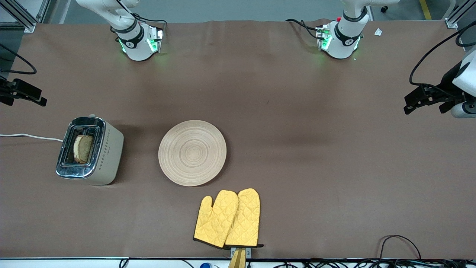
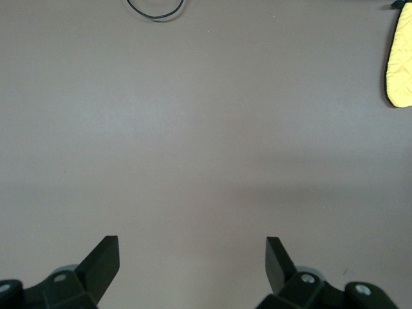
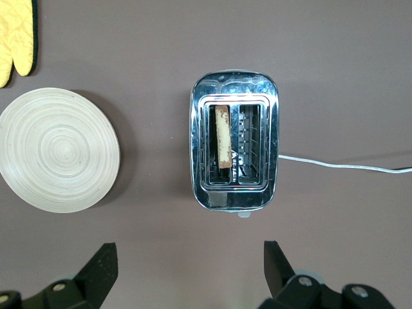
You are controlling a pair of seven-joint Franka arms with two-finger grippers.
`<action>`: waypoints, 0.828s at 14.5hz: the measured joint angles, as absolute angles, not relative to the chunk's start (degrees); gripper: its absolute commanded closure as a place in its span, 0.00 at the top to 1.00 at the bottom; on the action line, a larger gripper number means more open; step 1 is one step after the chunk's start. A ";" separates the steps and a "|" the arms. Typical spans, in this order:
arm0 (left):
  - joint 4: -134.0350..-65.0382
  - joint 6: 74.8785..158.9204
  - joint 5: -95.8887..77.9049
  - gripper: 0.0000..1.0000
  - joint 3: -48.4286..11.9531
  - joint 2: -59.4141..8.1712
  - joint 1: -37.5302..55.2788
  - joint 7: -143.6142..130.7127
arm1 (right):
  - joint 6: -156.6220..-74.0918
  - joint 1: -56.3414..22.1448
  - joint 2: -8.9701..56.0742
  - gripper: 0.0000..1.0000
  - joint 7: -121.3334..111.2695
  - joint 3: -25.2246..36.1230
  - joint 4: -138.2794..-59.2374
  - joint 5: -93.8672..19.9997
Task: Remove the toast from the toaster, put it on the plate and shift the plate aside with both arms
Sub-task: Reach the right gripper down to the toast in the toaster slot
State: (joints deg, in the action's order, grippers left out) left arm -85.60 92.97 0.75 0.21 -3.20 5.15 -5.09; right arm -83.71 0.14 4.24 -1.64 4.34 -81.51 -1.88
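The toast [image 1: 82, 149] stands upright in one slot of a silver toaster [image 1: 108, 156] toward the right arm's end of the table; it also shows in the right wrist view [image 3: 222, 136]. The round pale wooden plate [image 1: 192, 152] lies bare beside the toaster, and the right wrist view shows it too [image 3: 58, 149]. My right gripper [image 1: 33, 97] hangs open and empty over the table's edge at its own end, high above the table by the toaster [image 3: 235, 158]. My left gripper [image 1: 412, 102] hangs open and empty over bare table at the left arm's end.
A pair of yellow oven mitts [image 1: 228, 217] lies nearer the front camera than the plate. The toaster's white cord [image 1: 29, 136] runs off the right arm's end. A black cable loop [image 1: 399, 242] lies near the front edge at the left arm's end.
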 measured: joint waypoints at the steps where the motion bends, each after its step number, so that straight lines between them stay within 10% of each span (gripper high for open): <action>1: -85.60 92.97 0.75 1.00 0.21 -3.20 5.15 -5.11 | -83.71 0.06 4.24 1.00 -1.64 4.33 -81.51 -1.88; 12: -85.59 92.97 0.75 1.00 0.21 -3.20 5.14 -5.14 | -91.88 0.91 5.30 1.00 -6.11 5.13 -89.05 -1.80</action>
State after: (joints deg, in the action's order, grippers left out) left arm -85.59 92.97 0.75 0.21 -3.20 5.14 -5.14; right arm -91.88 0.91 5.30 -6.11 5.13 -89.05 -1.80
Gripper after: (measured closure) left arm 0.000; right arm 0.000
